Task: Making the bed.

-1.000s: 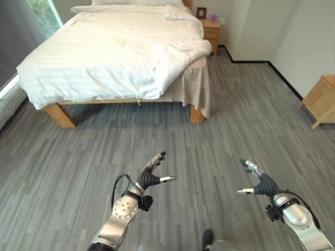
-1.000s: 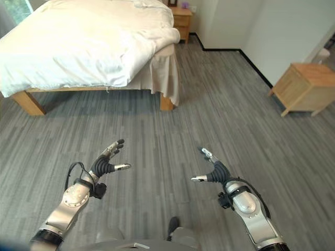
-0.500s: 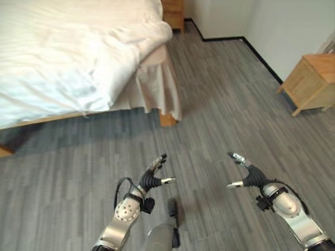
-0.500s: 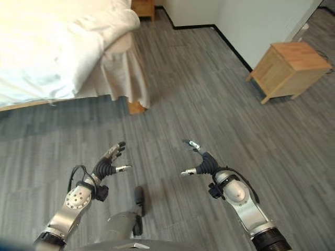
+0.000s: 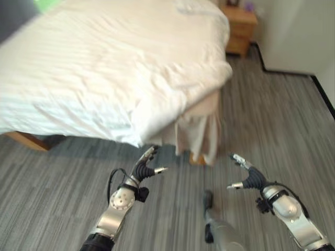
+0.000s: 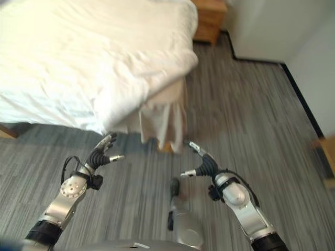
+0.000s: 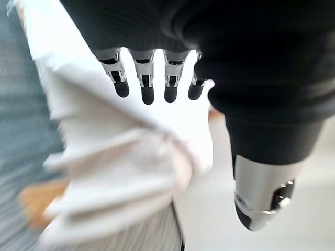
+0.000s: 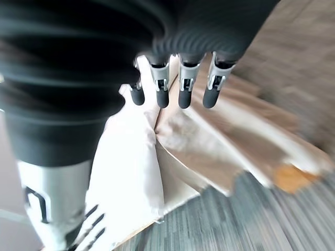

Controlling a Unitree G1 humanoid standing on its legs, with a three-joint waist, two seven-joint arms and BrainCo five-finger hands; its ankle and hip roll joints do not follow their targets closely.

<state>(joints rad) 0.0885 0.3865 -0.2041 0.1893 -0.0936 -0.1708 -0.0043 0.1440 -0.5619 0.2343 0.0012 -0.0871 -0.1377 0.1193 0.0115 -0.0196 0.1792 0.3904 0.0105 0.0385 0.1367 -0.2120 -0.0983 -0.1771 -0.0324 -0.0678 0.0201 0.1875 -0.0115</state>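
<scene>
The duvet (image 5: 115,68) lies spread over the bed (image 5: 31,141) but not straight: its near right corner (image 5: 137,133) hangs rumpled off the mattress edge, and further along the right side it bunches into a fold, baring the beige skirt (image 5: 196,133) at the bed's near right corner. By the look of it, you have little or nothing of the making done; the corner wants pulling square and the right edge smoothing, and the far end is too hard to judge from here.

Your left hand (image 5: 145,168) hovers over the floor (image 5: 63,172) just in front of and below that hanging corner, near it but not touching. Its fingers are relaxed and spread, thumb out to the side, holding nothing; its wrist view shows the dark tips (image 7: 147,93) apart, with the white folds beyond them.

Your right hand (image 5: 244,175) hovers further right, also over the floor, near the skirt but clear of it. It too is spread and empty, thumb apart; its wrist view looks along the fingers (image 8: 181,97) at the skirt and the duvet's edge.

A wooden nightstand (image 5: 239,22) stands at the far right, beside the bed.
</scene>
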